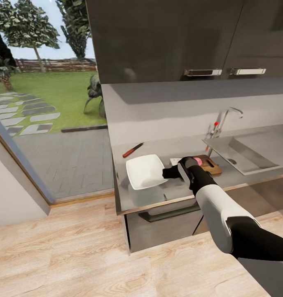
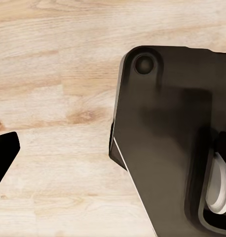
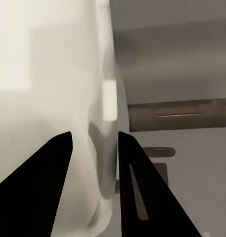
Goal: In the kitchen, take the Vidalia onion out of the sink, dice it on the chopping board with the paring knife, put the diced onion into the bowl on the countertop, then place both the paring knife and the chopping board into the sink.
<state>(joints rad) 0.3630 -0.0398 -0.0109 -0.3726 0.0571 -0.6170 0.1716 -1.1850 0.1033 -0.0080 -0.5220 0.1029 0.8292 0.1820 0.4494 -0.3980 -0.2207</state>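
Right gripper [image 3: 93,143] fingers straddle the bowl [image 1: 144,171] rim, seemingly gripping; onion [image 1: 197,160] sits on the chopping board [image 1: 210,165] beside it. Left gripper: open and empty. Next I fetch the knife [image 1: 133,150].

We saw the white square bowl [image 1: 144,170] tilted on the grey countertop [image 1: 157,146], its near-right rim straddled by the right gripper [image 1: 166,173]. The red-handled paring knife [image 1: 132,150] lay behind it. The onion [image 1: 197,160] rested on the brown chopping board [image 1: 210,164], beside the steel sink [image 1: 244,153].
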